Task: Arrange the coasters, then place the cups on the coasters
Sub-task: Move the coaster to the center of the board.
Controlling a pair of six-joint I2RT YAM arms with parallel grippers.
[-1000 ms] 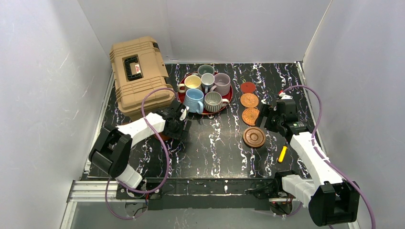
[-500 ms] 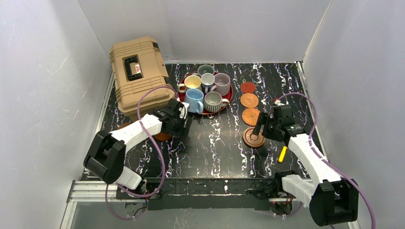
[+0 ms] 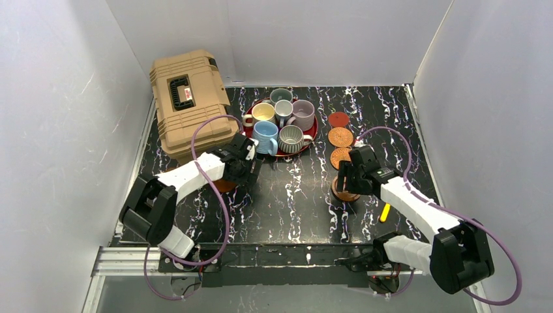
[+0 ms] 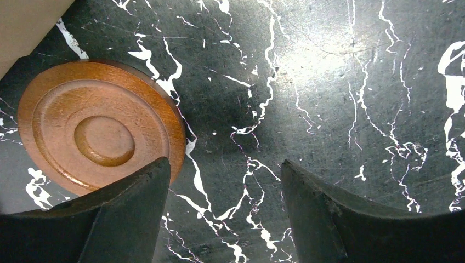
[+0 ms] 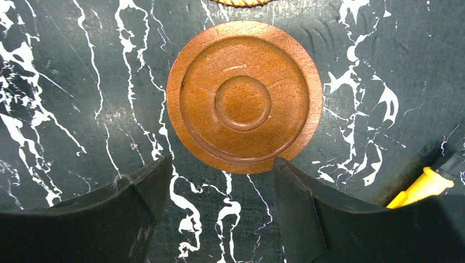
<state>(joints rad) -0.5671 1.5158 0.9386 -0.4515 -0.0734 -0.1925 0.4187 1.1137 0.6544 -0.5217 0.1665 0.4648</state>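
Now the right tool (image 5: pixel 220 164) has swung in over the brown wood coaster (image 5: pixel 244 96), centre-right on the desk (image 3: pixel 293 195), jaws apart but narrowing (nothing clamped yet), so a pick looks next; left tool (image 4: pixel 225 167), also apart, sits beside a second wood coaster (image 4: pixel 98 134).

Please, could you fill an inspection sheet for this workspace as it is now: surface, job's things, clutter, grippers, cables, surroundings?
Surface: black marbled table; no spill seen.
Job's things: six mugs crowded on the red tray; pinkish-red coaster and two orange woven coasters in a row right of it; left wooden coaster and right wooden coaster lying flat.
Clutter: tan hard case far left; yellow-handled tool by the right arm.
Grippers: left gripper open, beside its coaster; right gripper open, at its coaster's edge.
Cables: a purple cable loops over each arm.
Surroundings: white walls; nothing else seen.
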